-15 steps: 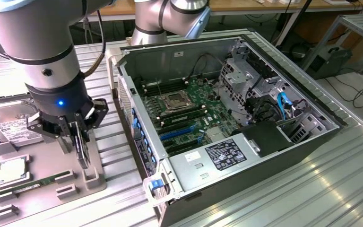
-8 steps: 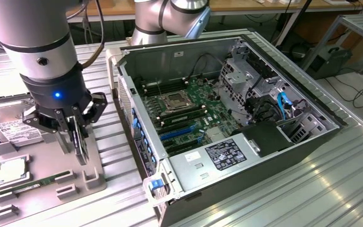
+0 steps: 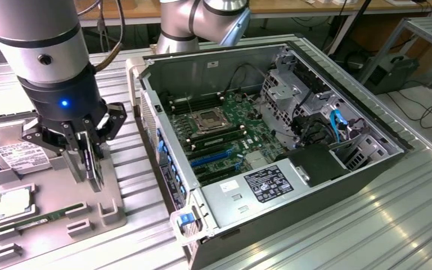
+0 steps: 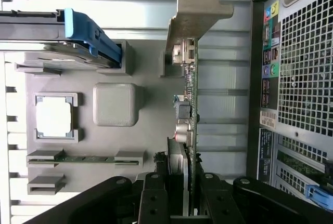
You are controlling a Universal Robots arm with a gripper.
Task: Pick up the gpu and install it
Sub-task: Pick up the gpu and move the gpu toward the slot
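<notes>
A: Starting with the exterior view: gripper where, and on what?

B: Down over the grey fixture tray (image 3: pixel 54 188) at the exterior view's left. Gripper (image 3: pixel 85 171) clamped on the gpu (image 3: pixel 89 152), stood on edge. Kept upright, presumably, to leave both faces free for the fingers.

A: Lifted clear yet?

B: Hard to tell; lower edge at or just above the tray. Near the hard drive (image 3: pixel 12 154), the processor (image 3: pixel 17 203) and the memory stick (image 3: pixel 43 218), each in its own cradle. Spaced out, likely, for a clean grab.

A: And the destination?

B: Well apart, to the exterior view's right: open computer case (image 3: pixel 201 73) lying on its side, motherboard (image 3: pixel 224 121) facing up, blue expansion slots (image 3: pixel 210 158) bare. Laid flat, probably, to let a card go straight down from above.

A: Turning to the wrist view, then.

B: Edge-on again: green board of the gpu (image 4: pixel 193 104) running away from the gripper (image 4: pixel 182 203), silver end bracket (image 4: pixel 200 5) at the end farthest from it. Black fingers (image 4: pixel 155 200) closed on either side, one toward the board, the other toward the heatsink (image 4: pixel 175 156). Gripped away from the bracket end, arguably to keep the bracket unobstructed.

A: Anything close by?

B: Perforated rear of the case just beside the board's face; tray cradles on the heatsink side.
</notes>
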